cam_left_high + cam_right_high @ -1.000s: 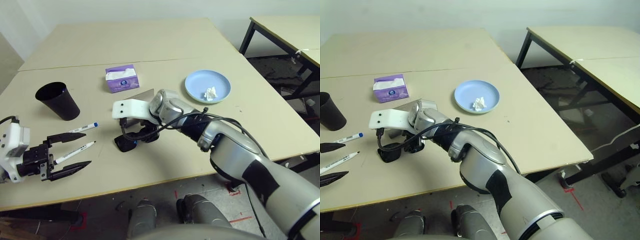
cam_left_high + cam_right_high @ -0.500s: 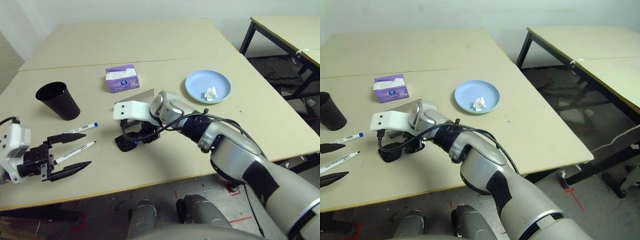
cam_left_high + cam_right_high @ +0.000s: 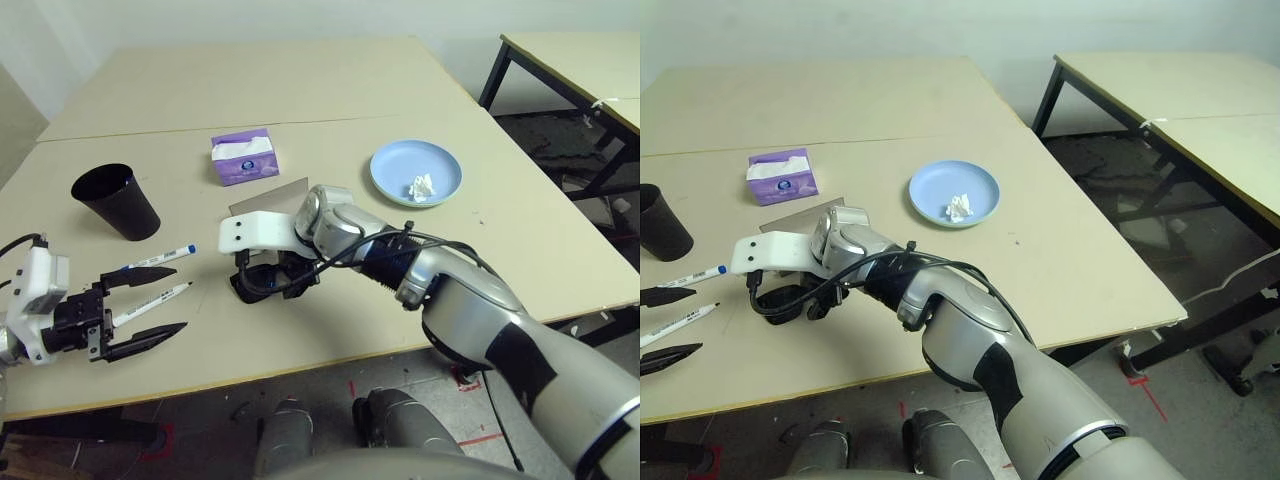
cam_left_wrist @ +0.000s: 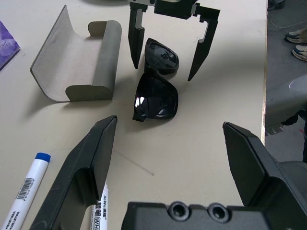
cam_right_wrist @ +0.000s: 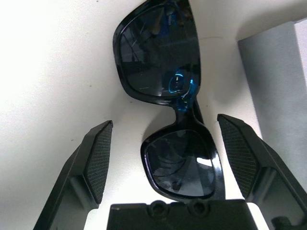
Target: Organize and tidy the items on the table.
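Note:
The black sunglasses (image 5: pixel 165 86) lie folded on the table (image 3: pixel 500 230), lenses up, near its middle. My right gripper (image 4: pixel 164 73) hangs open right over them, one finger on each side of the near lens, not touching. Just behind stands the open grey-green glasses case (image 4: pixel 76 62). At the front left, my left gripper (image 3: pixel 178 298) is open and low, with the black-capped marker (image 3: pixel 150 303) lying between its fingers and the blue-capped marker (image 3: pixel 155 258) just beyond the far finger. A black cup (image 3: pixel 115 200) stands upright behind the markers.
A purple tissue box (image 3: pixel 243 157) sits behind the case. To the right, a light blue plate (image 3: pixel 400 165) holds a crumpled white tissue (image 3: pixel 421 186). A second beige table (image 3: pixel 570 50) stands off to the far right across a gap.
My right gripper has swung a little left over the sunglasses. The left arm has edged slightly; markers and sunglasses lie where they were.

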Robot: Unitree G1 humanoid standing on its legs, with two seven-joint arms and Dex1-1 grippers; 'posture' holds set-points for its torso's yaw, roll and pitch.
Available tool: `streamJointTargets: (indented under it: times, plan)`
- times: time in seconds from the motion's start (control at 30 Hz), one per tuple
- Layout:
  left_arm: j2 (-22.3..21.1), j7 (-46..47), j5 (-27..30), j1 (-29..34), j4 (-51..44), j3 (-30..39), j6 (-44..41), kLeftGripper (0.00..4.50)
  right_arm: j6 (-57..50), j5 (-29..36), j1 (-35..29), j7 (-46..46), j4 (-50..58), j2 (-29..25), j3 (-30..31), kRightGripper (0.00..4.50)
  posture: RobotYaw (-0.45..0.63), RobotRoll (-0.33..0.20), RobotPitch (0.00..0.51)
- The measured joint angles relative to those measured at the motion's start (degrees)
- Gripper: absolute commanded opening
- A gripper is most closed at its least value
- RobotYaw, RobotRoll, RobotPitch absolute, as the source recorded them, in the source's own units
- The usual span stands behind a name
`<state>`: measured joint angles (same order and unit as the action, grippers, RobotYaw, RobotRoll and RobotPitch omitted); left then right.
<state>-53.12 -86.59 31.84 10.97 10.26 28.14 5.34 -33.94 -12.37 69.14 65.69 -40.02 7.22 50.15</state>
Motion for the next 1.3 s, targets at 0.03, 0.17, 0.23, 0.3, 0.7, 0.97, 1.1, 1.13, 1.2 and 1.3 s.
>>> streamJointTargets:
  times: [0.03, 0.17, 0.23, 0.3, 0.7, 0.97, 1.1, 1.13, 1.2, 1.3]
  plan:
    - [0.01, 0.02, -0.01, 0.00, 0.00, 0.00, 0.00, 4.50, 0.19, 0.01, 0.00, -0.39, -0.11, 0.01, -0.11, 4.44, 0.05, 0.000, 0.074]
    - [0.16, 0.21, -0.02, 0.01, 0.00, 0.00, 0.00, 4.50, 0.76, 0.03, 0.02, -1.42, -1.19, 0.03, -0.63, 4.44, 0.05, 0.000, 0.075]
    - [0.18, 0.33, -0.03, 0.02, -0.01, 0.00, 0.00, 4.50, 1.21, 0.05, 0.02, -1.63, -1.32, 0.04, -0.95, 4.28, 0.05, 0.000, 0.076]
    - [0.24, 0.36, -0.05, 0.02, 0.00, -0.01, 0.00, 4.50, 1.44, 0.06, 0.03, -1.80, -1.60, 0.06, -1.46, 3.88, 0.05, 0.000, 0.076]
    - [1.19, 1.09, 0.06, -1.29, 0.00, -0.35, -0.47, 4.50, 2.33, 0.14, 0.06, -1.70, -1.75, 0.08, -2.74, 0.17, 0.05, 0.000, 0.076]
    - [1.78, 1.57, 0.12, -2.45, -0.07, -0.40, -1.46, 4.50, 1.86, 0.01, 0.05, -0.60, -1.15, 0.07, -2.80, 0.17, 0.04, 0.000, 0.075]
    - [1.92, 1.56, 0.11, -2.46, -0.07, -0.52, -1.53, 4.50, 0.65, -0.02, 0.05, 1.61, 0.06, -0.08, -2.37, 0.17, 0.04, 0.000, 0.074]
    - [1.95, 1.56, 0.10, -2.46, -0.07, -0.53, -1.53, 4.50, 0.32, -0.02, 0.07, 2.56, 0.56, -0.14, -2.27, 0.17, 0.04, 0.000, 0.074]
    - [2.04, 1.55, 0.07, -2.47, -0.07, -0.54, -1.53, 4.50, -0.14, -0.02, 0.14, 4.35, 1.35, -0.20, -2.21, 0.17, 0.04, 0.000, 0.074]
    - [2.11, 1.52, 0.02, -2.47, 0.03, -0.57, -1.52, 4.50, -0.15, -0.13, 1.22, 6.23, 1.50, -0.36, -2.22, 0.17, 0.05, 0.000, 0.073]
